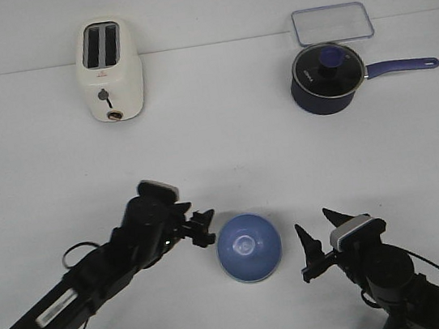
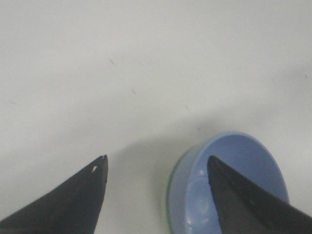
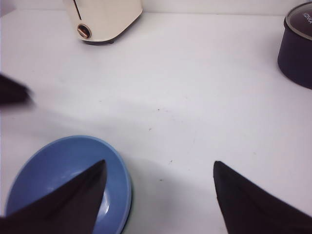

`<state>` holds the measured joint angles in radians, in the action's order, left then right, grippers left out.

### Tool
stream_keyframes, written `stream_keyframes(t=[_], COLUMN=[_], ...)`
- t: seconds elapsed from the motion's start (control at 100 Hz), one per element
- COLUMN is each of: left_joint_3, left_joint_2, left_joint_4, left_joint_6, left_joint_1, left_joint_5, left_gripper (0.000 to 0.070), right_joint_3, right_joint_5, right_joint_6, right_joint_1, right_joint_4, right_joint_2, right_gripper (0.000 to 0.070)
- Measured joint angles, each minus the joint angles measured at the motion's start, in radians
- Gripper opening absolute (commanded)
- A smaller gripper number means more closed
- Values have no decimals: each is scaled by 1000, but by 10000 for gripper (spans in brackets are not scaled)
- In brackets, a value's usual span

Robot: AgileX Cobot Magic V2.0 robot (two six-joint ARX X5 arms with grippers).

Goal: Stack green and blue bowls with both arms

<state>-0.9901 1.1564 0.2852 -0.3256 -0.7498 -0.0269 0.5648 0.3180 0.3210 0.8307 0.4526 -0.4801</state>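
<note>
Risk first: both claws are raised but close to the bowls, so any careless lowering could clip the rim and skid or tip the stack across the bench. The left finger looks to overlap the bowl rim in the left wrist view (it is raised above it), so closing or pulling sideways lower down might drag the bowl.

Near: right claw at about 4 o'clock of the bowl, fingers spread wide, holding nothing, apart from the bowl with a clear gap. In its wrist view one finger sits in front of the blue bowl; no contact, the claw is raised.

Blue bowl sits upright on the bench, near-centre, between the two claws. Left wrist view shows a thin pale green edge under its rim, so the green bowl appears to be nested underneath; stack judged done (green hardly visible from the front).

Left claw just beside the bowl at roughly 10 o'clock, fingers spread, empty.

Far: toaster at 11 o'clock, saucepan at 1 o'clock with a clear container behind it, all well apart from the bowls.
</note>
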Motion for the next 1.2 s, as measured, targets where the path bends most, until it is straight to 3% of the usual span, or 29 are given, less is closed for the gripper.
stream_keyframes(t=[0.12,0.24,0.29,0.34,0.37,0.73,1.13,1.2], left_joint_3=[14,157,235,303,335,370,370,370], left_joint_2=[-178,-336,-387,-422,-435,-473,-520,-540], left_joint_4=[97,112,123,126,127,86,-144,-157], left_joint_6=[39,40,21,-2,-13,-35,-32,-3], left_joint_1=[29,32,32,32,32,32,32,39], left_joint_5=[-132,-179,-180,-180,-180,-180,-180,-180], left_gripper=[382,373,320,133,0,15,14,15], right_joint_3=[0,0,0,0,0,0,0,0], right_joint_5=[-3,-3,-3,-3,-3,-3,-3,-3], right_joint_6=[0,0,0,0,0,-3,-3,-3], right_joint_1=[0,0,0,0,0,0,0,0], right_joint_4=[1,11,16,19,23,23,13,13], right_joint_2=[0,0,0,0,0,0,0,0], right_gripper=[451,425,262,0,2,12,12,12])
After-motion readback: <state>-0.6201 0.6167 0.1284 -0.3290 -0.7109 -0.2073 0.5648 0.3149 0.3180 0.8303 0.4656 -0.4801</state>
